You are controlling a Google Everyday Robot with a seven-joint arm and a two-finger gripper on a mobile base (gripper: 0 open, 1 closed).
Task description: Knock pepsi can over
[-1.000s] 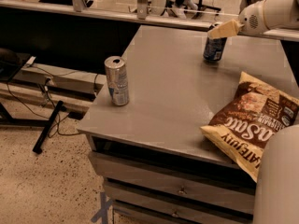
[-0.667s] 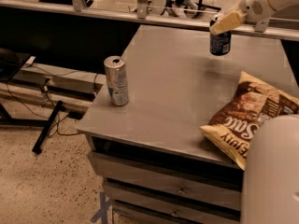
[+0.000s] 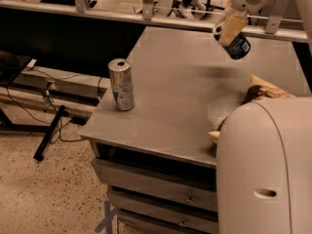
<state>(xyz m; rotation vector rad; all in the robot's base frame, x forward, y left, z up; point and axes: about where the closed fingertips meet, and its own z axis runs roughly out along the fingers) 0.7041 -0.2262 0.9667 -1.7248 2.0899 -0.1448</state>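
Observation:
The pepsi can [image 3: 238,46], dark blue, hangs tilted in the air above the far right part of the grey table [image 3: 170,111]. My gripper [image 3: 229,27] is at the top right, coming down from above, and its yellowish fingers are shut on the can's upper part. A blurred shadow lies on the table below the can.
A taller silver can [image 3: 121,84] stands upright near the table's left edge. A brown chip bag [image 3: 263,88] lies at the right, partly hidden by my pale arm housing [image 3: 263,169]. Drawers sit under the table. Cables and a stand lie on the floor at the left.
The pepsi can stood on the table with the gripper at its top. It now is lifted off the table and tilted in the gripper. The arm housing covers more of the chip bag.

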